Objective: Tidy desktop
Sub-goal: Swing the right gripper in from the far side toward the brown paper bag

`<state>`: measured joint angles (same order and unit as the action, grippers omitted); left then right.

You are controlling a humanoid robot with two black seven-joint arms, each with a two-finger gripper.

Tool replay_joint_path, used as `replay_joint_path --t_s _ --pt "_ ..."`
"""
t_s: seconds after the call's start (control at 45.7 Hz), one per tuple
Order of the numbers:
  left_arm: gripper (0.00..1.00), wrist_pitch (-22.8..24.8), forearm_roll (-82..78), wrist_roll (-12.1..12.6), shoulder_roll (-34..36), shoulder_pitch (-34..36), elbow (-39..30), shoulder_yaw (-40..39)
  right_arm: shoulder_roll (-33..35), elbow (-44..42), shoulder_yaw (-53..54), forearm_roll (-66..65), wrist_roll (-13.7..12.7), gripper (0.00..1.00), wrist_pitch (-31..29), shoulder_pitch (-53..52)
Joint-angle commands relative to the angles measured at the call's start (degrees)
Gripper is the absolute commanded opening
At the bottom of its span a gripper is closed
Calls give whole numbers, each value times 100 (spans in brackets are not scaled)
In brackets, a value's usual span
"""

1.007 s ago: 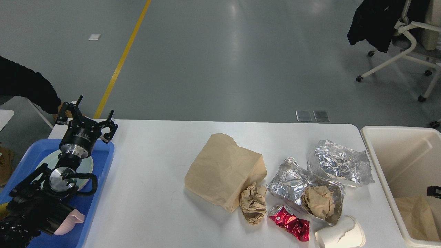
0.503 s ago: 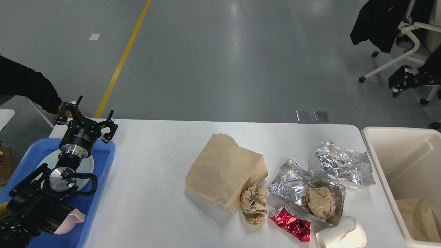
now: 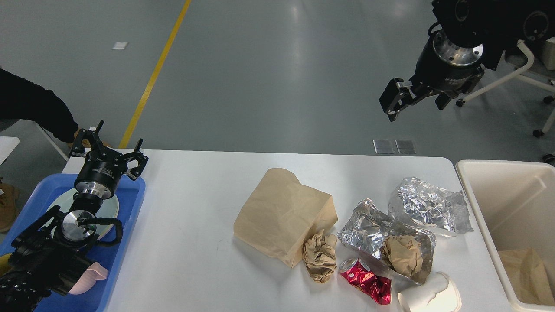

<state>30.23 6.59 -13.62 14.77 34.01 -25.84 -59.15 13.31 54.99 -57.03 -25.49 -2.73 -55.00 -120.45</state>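
The white desktop [image 3: 190,216] carries litter on its right half: a brown paper bag [image 3: 284,214], a crumpled paper ball [image 3: 320,255], crumpled foil [image 3: 427,203], a foil tray [image 3: 368,232] holding a paper wad [image 3: 401,255], a crushed red can [image 3: 366,281] and a dented white cup [image 3: 429,294]. My left gripper [image 3: 110,151] stands open and empty over the far end of the blue tray [image 3: 125,225]. My right gripper [image 3: 416,103] hangs high beyond the table's far edge, open with nothing in it.
A cream bin [image 3: 511,208] stands against the table's right end with brown paper [image 3: 524,268] inside. The blue tray holds a pale plate [image 3: 108,208] and a pink item [image 3: 89,277]. A wheeled chair [image 3: 529,65] and a person's dark sleeve [image 3: 34,110] lie beyond the table.
My right arm rose out of the bin and swung up and left, its empty gripper now high above the far edge. The left arm stayed still.
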Motion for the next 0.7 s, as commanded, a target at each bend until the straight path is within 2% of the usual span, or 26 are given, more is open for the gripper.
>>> replay_joint_path --t_s 0.0,0.197,0.263,0.394,0.46,0.547,0.678 --pt "96 0 0 0 0 0 0 0 22 -6 -71 -17 0 100 0 -13" --pt "96 0 0 0 0 -8 0 0 146 108 -62 -35 -17 100 0 -40" --pt "96 0 0 0 0 0 0 0 128 554 -62 -26 -17 100 0 -13" --pt "96 0 0 0 0 0 0 0 6 2153 -89 -35 -52 100 2245 13" --pt "96 0 0 0 0 0 0 0 -100 2699 -62 -26 -61 100 3046 57" --pt "96 0 0 0 0 0 0 0 -363 2938 -1 9 -61 100 3557 206" --pt "96 0 0 0 0 0 0 0 -750 2877 464 18 -61 100 3865 794"
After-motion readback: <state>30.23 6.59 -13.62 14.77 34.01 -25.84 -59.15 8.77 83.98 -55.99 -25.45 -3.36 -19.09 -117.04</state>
